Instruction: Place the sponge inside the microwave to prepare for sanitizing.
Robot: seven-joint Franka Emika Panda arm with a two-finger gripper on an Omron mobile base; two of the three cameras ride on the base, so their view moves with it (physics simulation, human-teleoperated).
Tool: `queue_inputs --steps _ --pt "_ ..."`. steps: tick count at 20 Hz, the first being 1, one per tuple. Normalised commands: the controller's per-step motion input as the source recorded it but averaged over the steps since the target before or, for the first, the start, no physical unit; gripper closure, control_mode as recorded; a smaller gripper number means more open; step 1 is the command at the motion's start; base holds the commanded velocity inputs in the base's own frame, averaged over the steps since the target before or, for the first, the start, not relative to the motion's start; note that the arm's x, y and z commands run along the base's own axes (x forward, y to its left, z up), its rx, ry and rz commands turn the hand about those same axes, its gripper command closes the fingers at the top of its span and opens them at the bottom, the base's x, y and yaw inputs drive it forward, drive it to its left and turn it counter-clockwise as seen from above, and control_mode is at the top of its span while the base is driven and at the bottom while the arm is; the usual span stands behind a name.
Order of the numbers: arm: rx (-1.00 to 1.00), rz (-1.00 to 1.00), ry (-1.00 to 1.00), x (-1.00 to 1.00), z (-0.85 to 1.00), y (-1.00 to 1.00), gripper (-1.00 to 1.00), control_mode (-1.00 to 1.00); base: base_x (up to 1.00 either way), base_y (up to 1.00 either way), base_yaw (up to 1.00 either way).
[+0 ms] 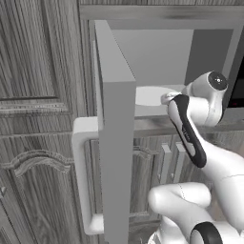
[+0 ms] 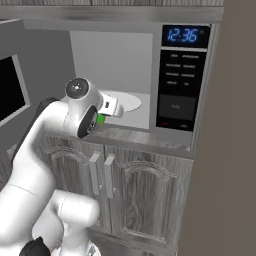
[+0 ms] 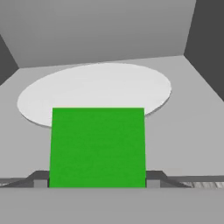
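Note:
The microwave (image 2: 182, 75) stands open, its door (image 1: 114, 119) swung out to the left with the pale bar handle (image 1: 83, 176) facing away from me. Inside lies the white round plate (image 3: 94, 89), also seen in the right base view (image 2: 129, 102). My gripper (image 3: 97, 180) is shut on the sponge (image 3: 97, 146), whose green face fills the space between the finger tips. It hovers at the oven's front sill, just short of the plate. A sliver of green sponge (image 2: 101, 118) shows under the hand (image 2: 111, 106) at the cavity's mouth.
Grey wood-grain cabinet doors with paired bar handles (image 2: 100, 175) sit below the microwave. A tall brown panel (image 2: 225, 150) closes off the right side. The open door stands close to the arm's left, and the button panel (image 2: 180, 90) flanks the cavity's right.

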Motion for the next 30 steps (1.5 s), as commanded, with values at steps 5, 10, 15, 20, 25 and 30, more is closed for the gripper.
queue_inputs --steps 5,10,15,20,25,30 --pt "0.0 0.01 0.0 0.54 0.01 0.06 1.0 -1.0 0.0 0.0 0.0" --pt "0.0 0.03 0.0 0.6 0.01 0.01 1.0 -1.0 0.0 0.0 0.0" --pt "0.0 0.07 0.0 0.52 0.02 0.11 1.0 -1.0 0.0 0.0 0.0" --pt "-0.05 0.07 0.0 0.49 0.0 0.15 1.0 -1.0 0.0 0.0 0.0" --pt "-0.14 0.04 0.0 0.48 0.0 0.12 1.0 -1.0 0.0 0.0 0.0" --pt "-0.15 0.01 0.0 0.49 -0.07 0.06 1.0 -1.0 0.0 0.0 0.0"
